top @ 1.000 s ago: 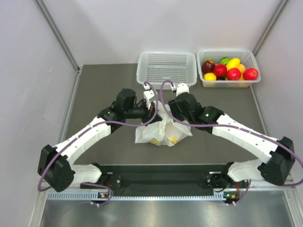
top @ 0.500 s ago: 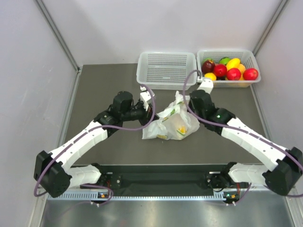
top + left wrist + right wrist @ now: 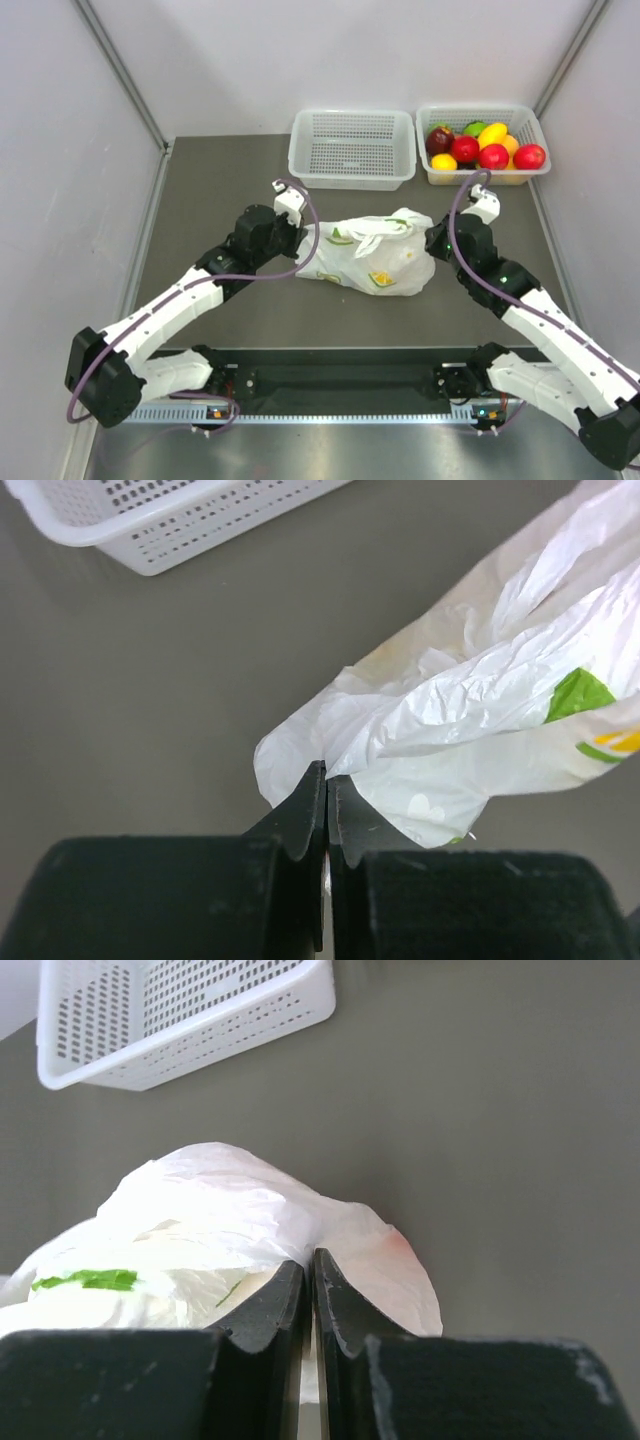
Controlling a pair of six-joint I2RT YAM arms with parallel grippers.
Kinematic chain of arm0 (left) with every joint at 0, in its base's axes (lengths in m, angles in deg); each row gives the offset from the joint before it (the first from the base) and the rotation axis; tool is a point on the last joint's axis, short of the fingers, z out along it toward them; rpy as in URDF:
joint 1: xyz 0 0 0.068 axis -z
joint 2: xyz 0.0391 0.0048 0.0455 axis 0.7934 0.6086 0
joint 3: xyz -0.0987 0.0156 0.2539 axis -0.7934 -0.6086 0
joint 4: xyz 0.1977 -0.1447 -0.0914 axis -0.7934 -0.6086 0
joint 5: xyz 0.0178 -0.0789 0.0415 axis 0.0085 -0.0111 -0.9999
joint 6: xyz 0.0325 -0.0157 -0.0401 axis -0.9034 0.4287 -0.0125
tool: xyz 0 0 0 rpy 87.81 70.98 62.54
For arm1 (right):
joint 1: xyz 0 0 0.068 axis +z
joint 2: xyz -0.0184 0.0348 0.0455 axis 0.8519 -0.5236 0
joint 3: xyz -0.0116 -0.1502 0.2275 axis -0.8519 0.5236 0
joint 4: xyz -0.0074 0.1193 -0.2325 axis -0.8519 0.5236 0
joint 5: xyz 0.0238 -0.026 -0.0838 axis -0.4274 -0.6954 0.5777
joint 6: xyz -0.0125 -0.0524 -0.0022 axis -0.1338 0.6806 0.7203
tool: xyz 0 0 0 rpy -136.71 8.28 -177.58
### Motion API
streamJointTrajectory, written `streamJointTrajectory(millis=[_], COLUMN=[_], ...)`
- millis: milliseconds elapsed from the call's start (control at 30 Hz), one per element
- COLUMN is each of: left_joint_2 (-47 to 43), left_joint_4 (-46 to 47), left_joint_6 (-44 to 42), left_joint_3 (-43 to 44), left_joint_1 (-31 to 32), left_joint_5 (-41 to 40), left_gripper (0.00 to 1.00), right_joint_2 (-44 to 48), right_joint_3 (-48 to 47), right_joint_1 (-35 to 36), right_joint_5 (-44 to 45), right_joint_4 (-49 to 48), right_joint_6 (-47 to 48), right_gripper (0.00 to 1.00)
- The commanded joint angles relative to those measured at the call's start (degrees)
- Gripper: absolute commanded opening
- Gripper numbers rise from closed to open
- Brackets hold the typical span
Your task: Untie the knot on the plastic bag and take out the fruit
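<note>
the dark grey table (image 3: 220, 190) carries everything. the plastic bag (image 3: 375, 258) lies on it just nearer the arms than the empty basket (image 3: 352, 148), apart from it, with bare table between the two. the bag is drawn out long and low. its long axis runs left to right, roughly parallel to the empty basket's near wall. its left end points toward the left arm and sits a touch nearer the arms than its right end, which reaches out past the empty basket's right corner. green and yellow citrus prints show on its upper face. the film is crinkled and opaque, so what is inside cannot be made out, and whether the handles are knotted cannot be told.

the second basket (image 3: 480, 108) stands right beside the empty basket, on its right, and holds a heap of fruit (image 3: 485, 148) in red, yellow and green.

the left gripper (image 3: 327, 780) is clenched, jaws pressed together on a fold of film at the bag's left end, below the empty basket's left corner in the top view. the right gripper (image 3: 310, 1265) is nipped onto the bag's right end with only a sliver between its jaws, white film caught there, out beyond the empty basket's right corner.
</note>
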Motion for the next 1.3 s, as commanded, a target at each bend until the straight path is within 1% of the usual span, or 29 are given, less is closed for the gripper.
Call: streamJointTrajectory(millis=[0,33,100,133,167,233,267,333,367,400,433,467,500,567,600,633,667,733,767,800,867,933,1067,1167,1267], left_joint_2=[-3.16,-3.25,-3.86,-4.04,-4.65,-5.36,-6.06,-6.15,-5.54,-5.01,-4.14,-2.04,-0.98,2.18,3.07,4.04,5.61,7.46,9.47,10.19,11.60,12.30,13.62,14.68,15.82], left_joint_4=[4.89,4.98,4.37,3.67,3.14,2.96,2.61,2.17,1.65,-0.45,-2.12,-3.70,-7.11,-9.68,-10.91,-12.84,-14.08,-18.10,-19.26,-20.15,-21.82,-22.52,-24.02,-24.11,-23.58], left_joint_6=[2.13,2.40,3.97,4.50,4.68,5.73,6.52,8.02,8.46,8.81,8.90,9.16,9.43,9.17,7.51,5.93,2.26,-1.36,-2.08,-5.39,-7.17,-9.37,-12.45,-13.59,-13.51], left_joint_3=[-1.23,-1.23,-0.79,-0.35,0.61,1.67,3.41,5.36,7.80,9.30,11.06,14.65,16.42,20.81,21.79,22.50,23.55,25.13,25.66,25.93,25.93,25.41,24.44,23.21,21.98], left_joint_1=[-0.34,-0.34,-0.34,-0.34,-0.43,-0.26,-0.26,-0.26,-0.26,-0.17,-0.17,-0.08,0.01,0.71,1.32,3.24,4.48,8.16,9.23,9.93,11.08,12.04,13.72,14.68,15.30], left_joint_5=[-7.43,-5.85,-4.88,-4.18,-1.12,2.23,4.94,8.56,10.14,13.99,15.68,17.26,19.63,22.01,23.94,24.74,25.44,26.24,26.15,25.98,26.24,25.81,20.20,17.55,17.80], left_gripper=[0.03,0.13,0.29,0.37,0.44,0.52,0.62,0.77,0.83,0.86,0.89,0.93,0.96,0.99,0.99,0.99,0.99,0.99,0.99,0.99,0.99,0.99,0.99,0.98,0.96], right_joint_2=[3.73,4.27,6.28,7.08,8.65,9.98,10.33,10.60,10.60,10.60,10.60,10.34,10.34,9.99,9.81,9.63,9.28,8.76,8.32,7.97,7.53,7.35,6.56,6.29,6.12], right_joint_3=[1.87,2.31,3.89,4.68,5.47,7.41,7.76,8.12,8.20,8.38,8.38,8.38,8.21,8.12,8.03,7.94,7.68,7.41,7.24,6.80,6.45,5.83,5.30,5.22,5.30], right_joint_1=[-1.05,-1.05,-1.05,-0.96,-0.96,-0.87,-1.05,-0.87,-0.96,-0.96,-0.96,-0.96,-0.96,-0.96,-0.96,-0.96,-0.96,-0.96,-0.96,-0.96,-0.96,-0.96,-0.96,-0.96,-0.96], right_joint_5=[-0.68,-1.81,-3.92,-7.24,-8.49,-11.30,-12.19,-15.51,-16.84,-17.81,-19.56,-20.28,-20.72,-22.21,-22.56,-23.61,-24.06,-24.93,-25.20,-25.29,-25.64,-25.82,-25.82,-26.08,-26.08], right_joint_4=[1.41,1.68,1.51,-0.32,-1.04,-2.97,-3.41,-4.21,-5.34,-5.70,-6.05,-6.66,-6.84,-7.20,-7.72,-7.90,-8.25,-8.16,-8.25,-8.25,-8.34,-8.25,-8.34,-8.52,-8.87], right_joint_6=[-0.58,-0.58,0.21,0.91,2.13,4.07,5.04,7.15,9.33,10.14,11.02,12.33,12.86,14.09,14.27,14.80,14.89,15.24,15.33,15.42,15.42,15.59,15.68,15.51,15.24], right_gripper=[0.06,0.06,0.05,0.05,0.04,0.01,0.00,0.00,0.00,0.00,0.00,0.00,0.00,0.00,0.00,0.00,0.00,0.00,0.00,0.00,0.00,0.00,0.00,0.00,0.00])
